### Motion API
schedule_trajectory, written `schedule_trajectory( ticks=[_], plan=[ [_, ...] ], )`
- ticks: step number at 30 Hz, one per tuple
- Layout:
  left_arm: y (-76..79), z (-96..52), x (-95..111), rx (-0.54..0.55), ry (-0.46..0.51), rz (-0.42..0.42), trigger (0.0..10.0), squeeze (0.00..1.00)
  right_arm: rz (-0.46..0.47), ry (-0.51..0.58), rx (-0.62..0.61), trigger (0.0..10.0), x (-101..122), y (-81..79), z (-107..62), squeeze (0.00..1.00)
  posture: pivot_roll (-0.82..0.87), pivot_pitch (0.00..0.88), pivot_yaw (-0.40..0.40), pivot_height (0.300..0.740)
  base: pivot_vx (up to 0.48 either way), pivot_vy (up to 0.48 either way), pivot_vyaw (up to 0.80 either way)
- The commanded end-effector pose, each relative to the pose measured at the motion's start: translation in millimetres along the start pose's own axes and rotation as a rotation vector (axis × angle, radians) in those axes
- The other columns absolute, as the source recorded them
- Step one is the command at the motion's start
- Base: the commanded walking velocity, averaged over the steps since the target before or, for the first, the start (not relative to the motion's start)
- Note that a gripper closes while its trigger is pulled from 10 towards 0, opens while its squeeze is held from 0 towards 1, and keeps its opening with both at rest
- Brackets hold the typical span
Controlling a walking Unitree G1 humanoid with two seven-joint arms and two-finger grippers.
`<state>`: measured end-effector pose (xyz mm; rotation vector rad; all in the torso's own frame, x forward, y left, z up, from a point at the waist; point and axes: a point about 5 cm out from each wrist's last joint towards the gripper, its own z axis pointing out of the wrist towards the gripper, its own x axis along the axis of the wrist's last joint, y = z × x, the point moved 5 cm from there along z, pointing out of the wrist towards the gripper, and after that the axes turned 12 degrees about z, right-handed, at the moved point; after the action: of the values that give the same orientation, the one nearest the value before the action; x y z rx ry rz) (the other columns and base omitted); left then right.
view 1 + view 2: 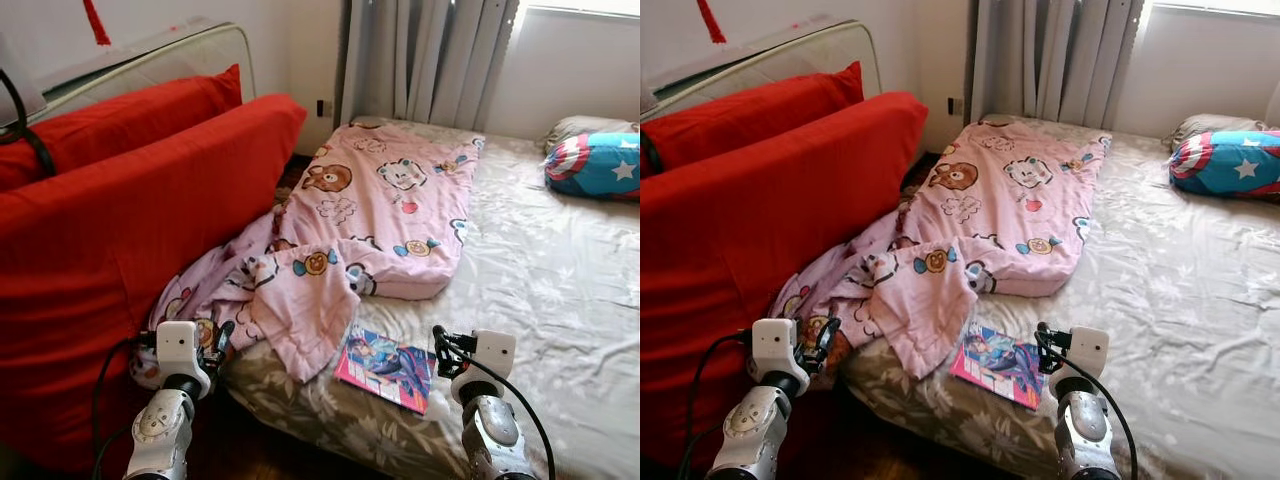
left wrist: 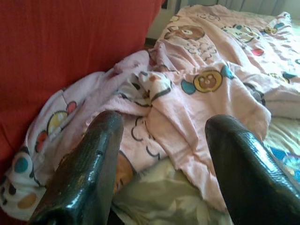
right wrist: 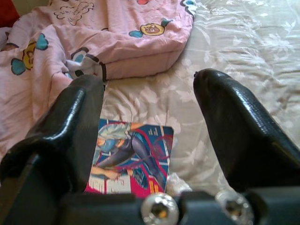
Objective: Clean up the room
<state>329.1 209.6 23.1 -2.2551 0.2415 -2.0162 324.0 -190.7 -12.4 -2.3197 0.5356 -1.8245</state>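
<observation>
From the head, a pink blanket (image 1: 345, 230) lies rumpled across the bed (image 1: 560, 280), spilling off its near left corner against a red mattress (image 1: 120, 240). A book (image 1: 385, 367) rests on the near edge, a pillow (image 1: 595, 163) far right.

At the left wrist, the left gripper (image 2: 161, 159) hangs released over the blanket's drooping corner.

At the right wrist, the right gripper (image 3: 150, 136) hangs spread above the book.

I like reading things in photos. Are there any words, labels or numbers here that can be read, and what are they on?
None can be read.
Book on the bed: its cover carries print along the pink lower edge, too blurred to read.
Pink blanket: cartoon animals, no words.
Blue pillow: white star and rings, no words.
</observation>
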Motion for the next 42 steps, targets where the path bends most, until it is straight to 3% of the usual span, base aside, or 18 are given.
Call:
schedule_trajectory(
  ticks=[1,25,30,42],
  plan=[
    [1.0,-0.5,-0.2,-0.012,-0.004,0.008,10.0,0.0,-0.01,-0.013,0.0,10.0,-3.4,-1.0,-0.7,0.0,0.01,0.0,-0.008,0.665,0.0,0.0,0.0],
    [1.5,-0.1,0.1,-0.023,-0.006,-0.006,10.0,0.0,-0.007,-0.041,0.015,10.0,-10.4,-7.3,-1.5,0.0,0.01,0.0,0.004,0.657,0.0,0.0,0.0],
    [1.0,-0.2,-1.6,-0.023,-0.014,-0.003,10.0,0.0,-0.019,-0.096,0.025,10.0,-20.2,-10.8,-2.4,0.0,0.01,0.0,0.005,0.648,0.0,0.0,0.0],
    [-1.0,-0.2,-1.4,-0.017,-0.015,0.007,10.0,0.0,0.001,-0.081,0.027,10.0,-19.4,-12.9,-3.0,0.0,0.02,0.0,0.01,0.638,0.0,0.0,0.0]
  ],
)
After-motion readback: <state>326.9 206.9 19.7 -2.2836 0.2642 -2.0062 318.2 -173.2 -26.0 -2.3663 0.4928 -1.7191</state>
